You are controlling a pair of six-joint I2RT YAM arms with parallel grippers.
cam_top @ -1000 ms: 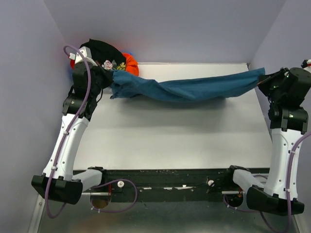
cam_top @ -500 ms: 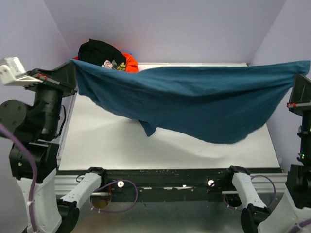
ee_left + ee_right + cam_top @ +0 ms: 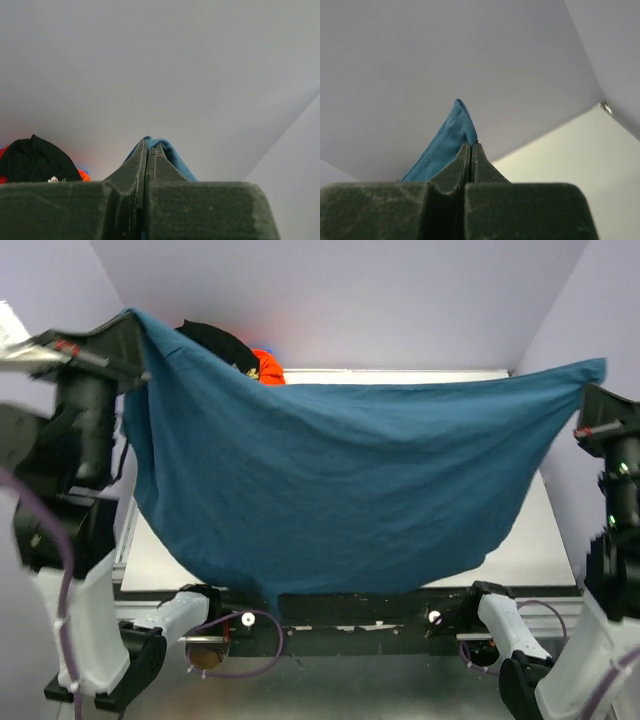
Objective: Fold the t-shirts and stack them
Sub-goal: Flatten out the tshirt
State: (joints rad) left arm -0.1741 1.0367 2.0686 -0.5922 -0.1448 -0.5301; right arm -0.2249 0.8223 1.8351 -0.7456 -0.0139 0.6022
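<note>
There is one dark teal-blue soft cloth t-shirt [image 3: 330,480]. The heap shows one black cloth garment [image 3: 212,338] and one orange-red cloth garment [image 3: 268,367]; any others there cannot be counted. There are two dark two-finger grippers, the left gripper [image 3: 147,146] and the right gripper [image 3: 471,145], and one flat white table [image 3: 535,540].

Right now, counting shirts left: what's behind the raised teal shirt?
Black cloth and orange-red cloth peek over the teal shirt; the rest behind it is covered.
</note>
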